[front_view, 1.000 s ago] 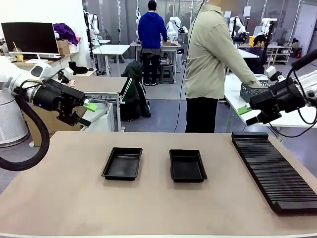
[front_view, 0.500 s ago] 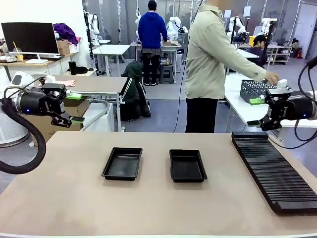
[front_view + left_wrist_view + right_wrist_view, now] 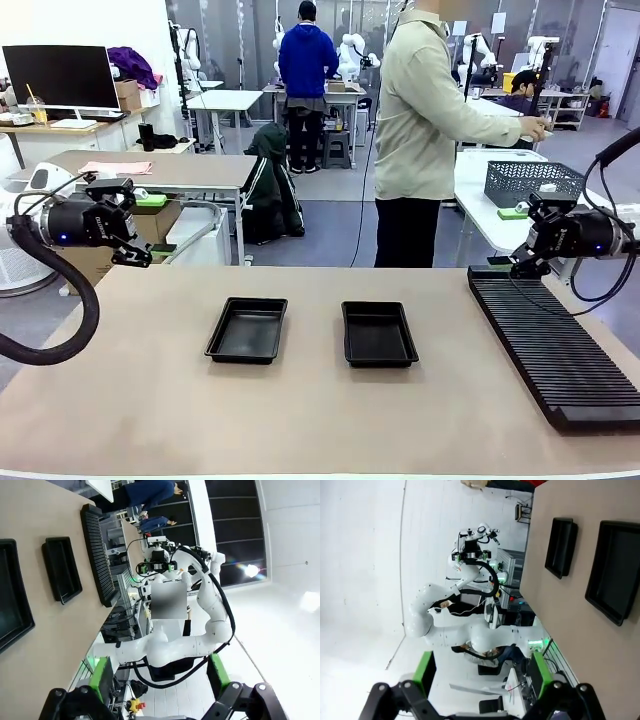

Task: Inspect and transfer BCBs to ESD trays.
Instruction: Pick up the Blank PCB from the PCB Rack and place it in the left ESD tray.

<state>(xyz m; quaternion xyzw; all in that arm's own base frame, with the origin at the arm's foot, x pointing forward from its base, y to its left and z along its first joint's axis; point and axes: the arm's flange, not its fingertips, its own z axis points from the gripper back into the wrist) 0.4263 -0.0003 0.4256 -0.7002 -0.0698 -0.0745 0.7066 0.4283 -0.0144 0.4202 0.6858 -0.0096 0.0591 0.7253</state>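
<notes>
Two ESD trays, black and shallow, lie side by side on the tan table, the left tray and the right tray, both with bare floors. They also appear in the left wrist view and the right wrist view. The BCBs are out of view. My left gripper hovers open beyond the table's far left edge, nothing between its green pads. My right gripper hangs open above the far end of the rack, its green pads spread around empty air.
A long black ribbed rack runs down the table's right side. A person in a beige shirt stands at the far edge, turned right with a hand above a white table holding a mesh basket.
Both grippers have drawn outward and rolled at the wrist; the left kept its height, the right came down near the rack's far end. The person's hand lifted away from the basket.
</notes>
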